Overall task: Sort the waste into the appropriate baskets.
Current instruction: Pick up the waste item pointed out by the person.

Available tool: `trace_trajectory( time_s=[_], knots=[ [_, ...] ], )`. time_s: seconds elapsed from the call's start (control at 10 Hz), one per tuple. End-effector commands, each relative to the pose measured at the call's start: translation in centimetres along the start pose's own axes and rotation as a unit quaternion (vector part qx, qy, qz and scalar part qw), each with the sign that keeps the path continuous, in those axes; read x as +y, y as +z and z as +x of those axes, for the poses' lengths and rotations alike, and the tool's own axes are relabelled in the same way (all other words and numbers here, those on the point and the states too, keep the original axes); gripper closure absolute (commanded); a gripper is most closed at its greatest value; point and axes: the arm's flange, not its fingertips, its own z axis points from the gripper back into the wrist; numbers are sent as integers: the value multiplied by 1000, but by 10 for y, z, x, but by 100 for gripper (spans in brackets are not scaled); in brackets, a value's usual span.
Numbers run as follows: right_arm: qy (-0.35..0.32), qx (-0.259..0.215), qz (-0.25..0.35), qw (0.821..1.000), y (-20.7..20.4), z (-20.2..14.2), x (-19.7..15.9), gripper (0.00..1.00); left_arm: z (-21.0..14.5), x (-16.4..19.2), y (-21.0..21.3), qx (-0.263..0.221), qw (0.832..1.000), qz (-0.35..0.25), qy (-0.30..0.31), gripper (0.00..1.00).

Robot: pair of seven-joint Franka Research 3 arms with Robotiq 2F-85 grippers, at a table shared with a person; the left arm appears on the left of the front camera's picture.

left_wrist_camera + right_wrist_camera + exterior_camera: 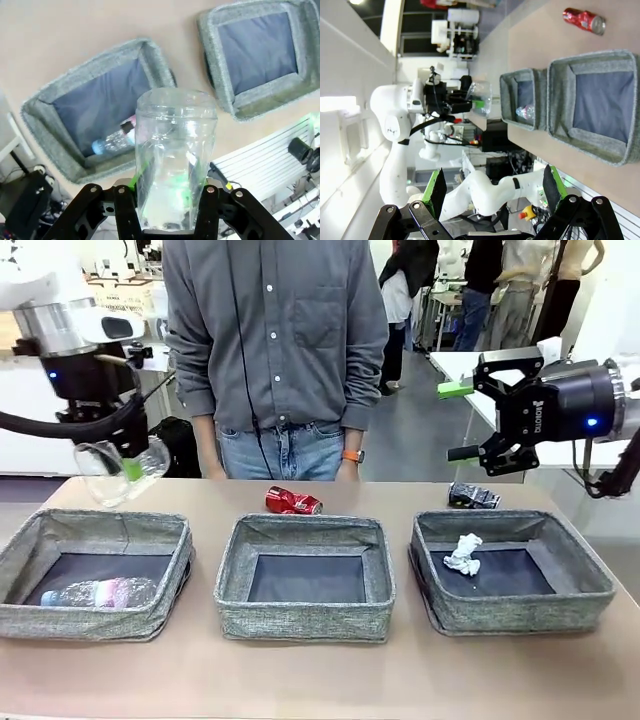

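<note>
Gripping a clear bottle in our left gripper above the left basket, likely because another bottle already lies there, we hang our right gripper wide and empty up by the right basket.

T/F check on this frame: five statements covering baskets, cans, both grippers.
1. The left gripper holds a clear bottle. True.
2. The red can lies on the table behind the middle basket. True.
3. The paper wad sits in the middle basket. False: it is in the right basket.
4. The right gripper is shut on the dark can. False: it is open in the air, and the can lies on the table.
5. The left basket is empty. False: a blue-capped bottle lies in it.
</note>
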Motion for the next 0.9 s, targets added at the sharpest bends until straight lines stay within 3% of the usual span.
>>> trace_trajectory(
  time_s=[0.0,0.1,0.2,0.4,0.5,0.8],
  knots=[
    [-8,1,2,1000,0,-1,2,0,56,-71,28,-40,998,-26,48,63],
    [-8,1,2,1000,0,-1,2,0,91,-120,53,-2,994,-31,103,63],
    [-8,1,2,1000,0,-1,2,0,117,-164,66,18,993,-26,117,63],
    [-8,1,2,1000,0,-1,2,0,140,-229,69,70,987,8,144,63],
    [-8,1,2,1000,0,-1,2,0,138,-256,77,66,990,13,125,63],
    [-8,1,2,1000,0,-1,2,0,103,-302,114,-24,991,49,120,63]
  ],
)
